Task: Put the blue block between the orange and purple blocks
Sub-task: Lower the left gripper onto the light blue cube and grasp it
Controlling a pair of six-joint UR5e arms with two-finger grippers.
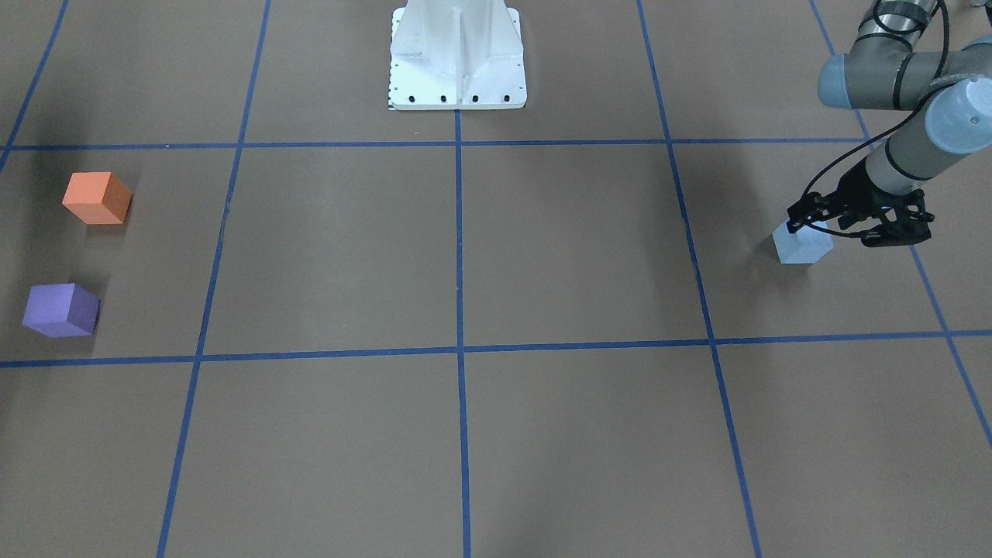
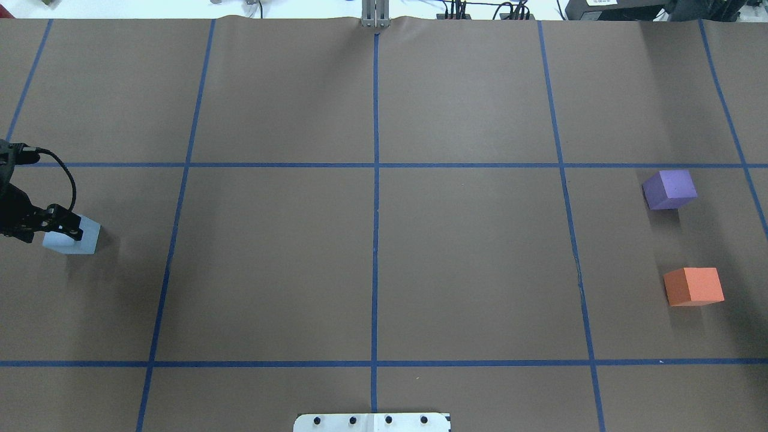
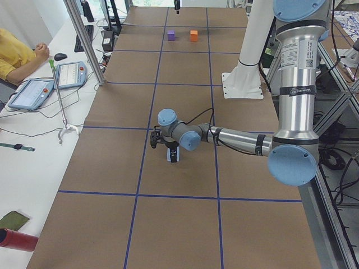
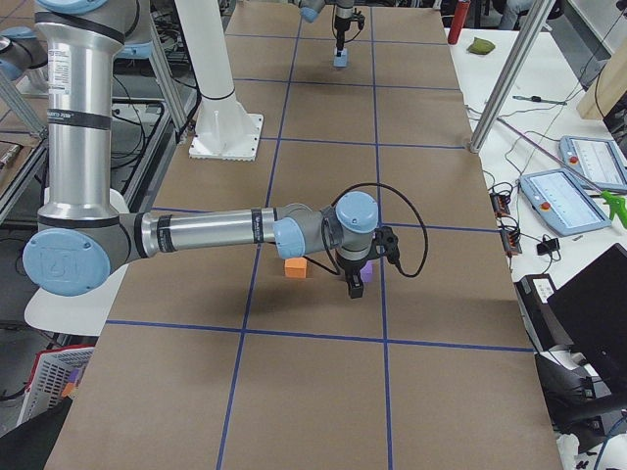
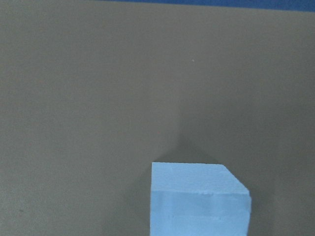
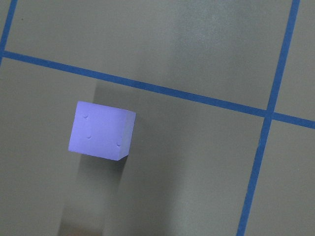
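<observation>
Left pincer [image 1: 810,219] at blue block [image 1: 802,249] on table [image 1: 542,271] — grip cannot be told; right pincer [image 4: 355,286] beside purple block [image 1: 60,310] — not gripping it

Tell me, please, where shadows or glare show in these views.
Overhead exterior: a pale sheen on the table paper, and the blue block casts a faint shadow rightward. Right wrist-mounted: the purple block throws a long shadow downward in the picture.

From where I stand, the brown paper-covered table [image 2: 468,252] is crossed by a grid of blue tape lines [image 2: 375,240]. A pale blue foam block [image 2: 84,241] sits at 9 o'clock, a purple foam cube [image 2: 669,189] at 3, an orange foam cube [image 2: 694,286] at 4. The white metal base plate [image 2: 372,422] is at 6.
</observation>
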